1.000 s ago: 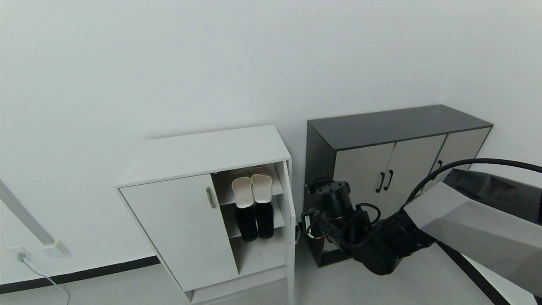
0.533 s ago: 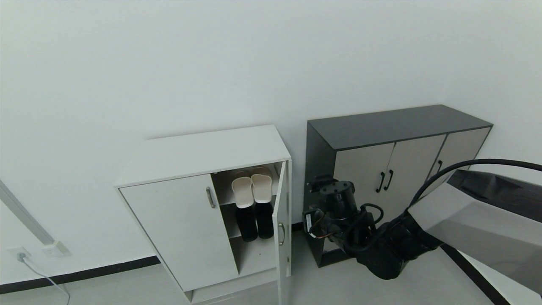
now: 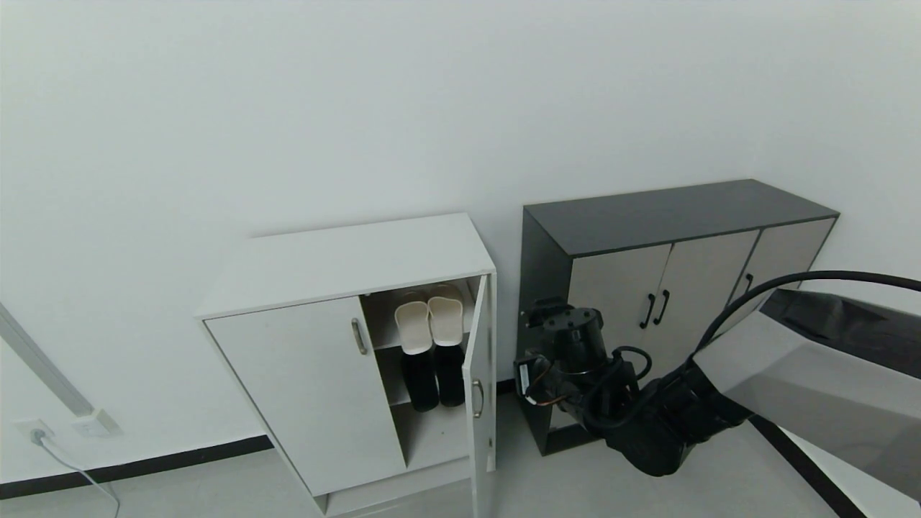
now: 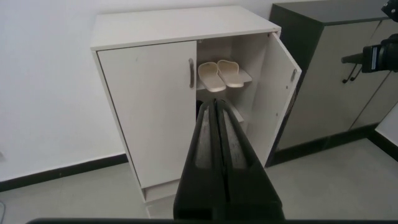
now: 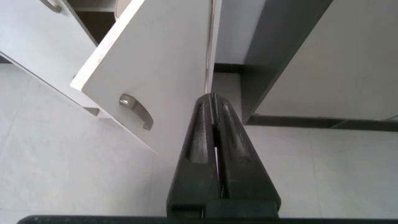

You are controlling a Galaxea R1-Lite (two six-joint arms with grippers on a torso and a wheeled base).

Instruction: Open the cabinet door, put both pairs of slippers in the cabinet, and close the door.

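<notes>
1. White cabinet stands against the wall, just beside a dark cabinet; left door shut.
2. Right door hangs partly open, swung about halfway out; metal handle on its outer face.
3. Cream slippers lie side by side on the upper shelf; black slippers sit on the shelf directly below.
4. Right gripper: fingers pressed together, holding nothing; tip close to the door's outer face, contact cannot be told.
5. Left gripper: fingers pressed together, empty, held in front of the cabinet, well apart.
</notes>
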